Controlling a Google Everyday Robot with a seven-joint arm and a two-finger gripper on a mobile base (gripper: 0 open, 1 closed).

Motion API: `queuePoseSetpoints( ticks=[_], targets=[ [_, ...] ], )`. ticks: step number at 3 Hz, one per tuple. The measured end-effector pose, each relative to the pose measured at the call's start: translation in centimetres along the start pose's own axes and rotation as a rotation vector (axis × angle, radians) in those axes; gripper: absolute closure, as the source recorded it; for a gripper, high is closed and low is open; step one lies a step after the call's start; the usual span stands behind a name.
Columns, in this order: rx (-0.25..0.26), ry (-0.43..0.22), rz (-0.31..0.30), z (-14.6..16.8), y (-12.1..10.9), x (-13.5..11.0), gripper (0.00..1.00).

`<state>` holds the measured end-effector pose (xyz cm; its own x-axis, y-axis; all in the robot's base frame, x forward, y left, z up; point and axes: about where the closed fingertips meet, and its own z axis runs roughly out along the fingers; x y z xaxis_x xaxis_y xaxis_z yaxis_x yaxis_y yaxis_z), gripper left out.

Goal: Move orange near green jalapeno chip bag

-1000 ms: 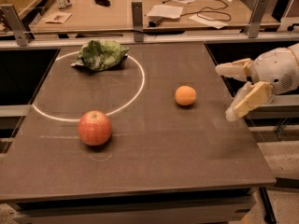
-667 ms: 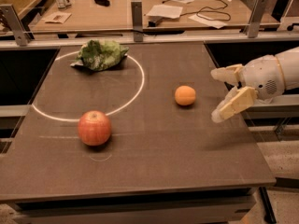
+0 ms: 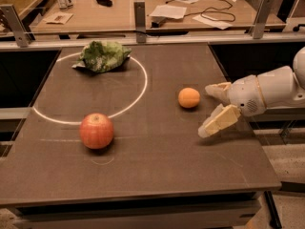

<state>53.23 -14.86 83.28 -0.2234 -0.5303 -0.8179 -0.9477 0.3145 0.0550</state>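
Note:
The small round orange [image 3: 189, 98] sits on the dark table, right of the white painted circle. The crumpled green jalapeno chip bag [image 3: 102, 56] lies at the back left, on the circle's far edge. My gripper [image 3: 207, 109] comes in from the right on a white arm, just right of the orange and a little nearer the front. Its two cream fingers [image 3: 220, 121] are spread apart and hold nothing. A short gap separates the gripper from the orange.
A larger red-orange apple [image 3: 96, 130] stands at the front left, just outside the circle line. The table [image 3: 157, 171] ends in a front edge below. Behind it is a second wooden table [image 3: 119, 13] with papers, cables and metal posts.
My gripper has moved left and slightly down toward the orange, with its fingers still spread. The orange, apple and chip bag have not moved.

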Motion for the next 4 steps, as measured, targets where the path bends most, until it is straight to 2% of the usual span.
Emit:
queuePoseSetpoints(
  ticks=[1,2,3,4],
  targets=[
    [0.08,-0.024,-0.028,-0.5,-1.7,0.6,0.0],
    [0.125,-0.047,-0.041,-1.2,-2.7,0.6,0.0],
    [0.12,-0.059,-0.063,-1.2,-3.2,0.2,0.0],
    [0.081,-0.073,-0.098,-0.1,-3.1,-1.1,0.0]
  ],
)
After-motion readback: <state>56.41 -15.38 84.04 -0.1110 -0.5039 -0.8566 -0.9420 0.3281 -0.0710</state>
